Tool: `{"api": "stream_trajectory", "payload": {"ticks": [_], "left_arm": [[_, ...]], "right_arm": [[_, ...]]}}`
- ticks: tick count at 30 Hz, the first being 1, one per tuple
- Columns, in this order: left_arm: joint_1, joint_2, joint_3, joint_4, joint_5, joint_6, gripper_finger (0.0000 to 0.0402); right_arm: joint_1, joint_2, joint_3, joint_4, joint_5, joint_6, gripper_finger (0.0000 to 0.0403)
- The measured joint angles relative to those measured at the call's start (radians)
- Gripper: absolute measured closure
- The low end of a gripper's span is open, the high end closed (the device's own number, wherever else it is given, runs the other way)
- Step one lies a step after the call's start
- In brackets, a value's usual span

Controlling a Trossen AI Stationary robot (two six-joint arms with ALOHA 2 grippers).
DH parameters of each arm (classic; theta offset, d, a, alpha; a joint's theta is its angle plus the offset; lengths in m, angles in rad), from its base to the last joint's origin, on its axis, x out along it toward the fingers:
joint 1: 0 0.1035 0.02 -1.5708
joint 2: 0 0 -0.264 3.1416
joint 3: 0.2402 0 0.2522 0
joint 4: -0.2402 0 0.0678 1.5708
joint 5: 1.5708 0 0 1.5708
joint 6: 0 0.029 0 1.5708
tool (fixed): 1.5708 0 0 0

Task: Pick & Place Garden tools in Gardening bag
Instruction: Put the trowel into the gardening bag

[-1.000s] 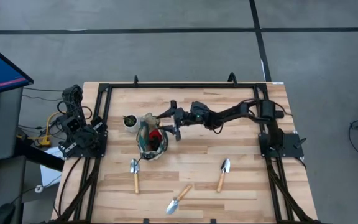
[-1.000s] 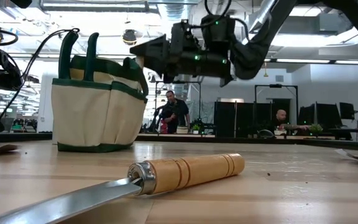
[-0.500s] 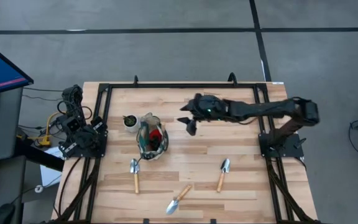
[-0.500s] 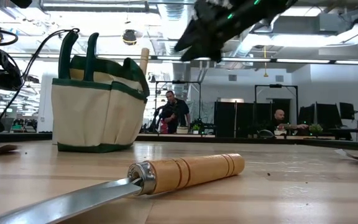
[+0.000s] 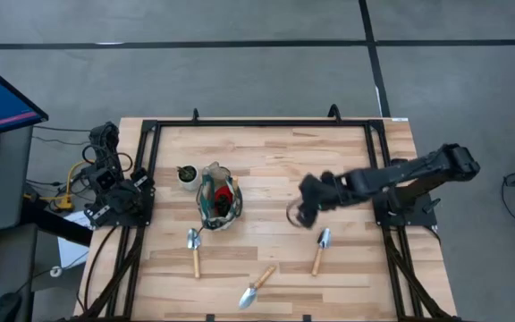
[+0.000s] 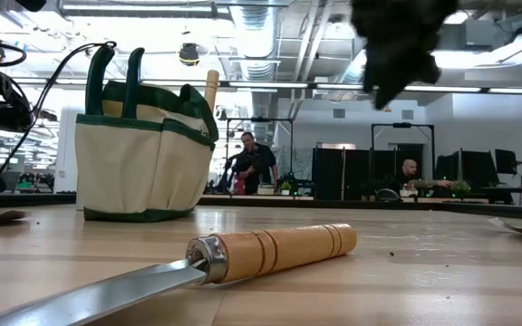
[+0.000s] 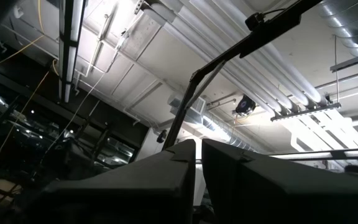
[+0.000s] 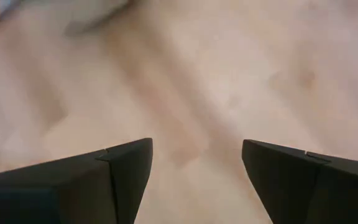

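Hovering over bare table – right pincer spread, empty; left pincer pressed together – no legible writing.

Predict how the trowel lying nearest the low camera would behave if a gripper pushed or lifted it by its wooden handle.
The trowel has a round, turned wooden handle, so a sideways push may roll it, though the flat blade should check that. Metal and wood look rigid, so it likely won't flex. Gripped at the handle end, the long blade would probably tip it downward.
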Motion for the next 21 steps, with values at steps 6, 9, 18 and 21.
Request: {"api": "stream_trajectory", "payload": {"ticks": [6, 9, 18, 21], "left_arm": [[0.0, 0.0, 0.0, -0.001, 0.0, 0.0, 0.0382], [0.0, 0.0, 0.0, -0.002, 0.0, 0.0, 0.0382], [0.0, 0.0, 0.0, -0.008, -0.001, 0.0, 0.0382], [0.0, 0.0, 0.0, -0.01, -0.001, 0.0, 0.0382]], "right_arm": [[0.121, 0.0, 0.0, -0.117, -0.084, 0.304, 0.0162], [0.186, 0.008, 0.0, -0.143, -0.146, 0.305, 0.0162], [0.327, 0.068, 0.016, 0.109, -0.202, -0.257, 0.0162], [0.356, 0.117, 0.058, 0.052, -0.24, -0.47, 0.0162]]}}
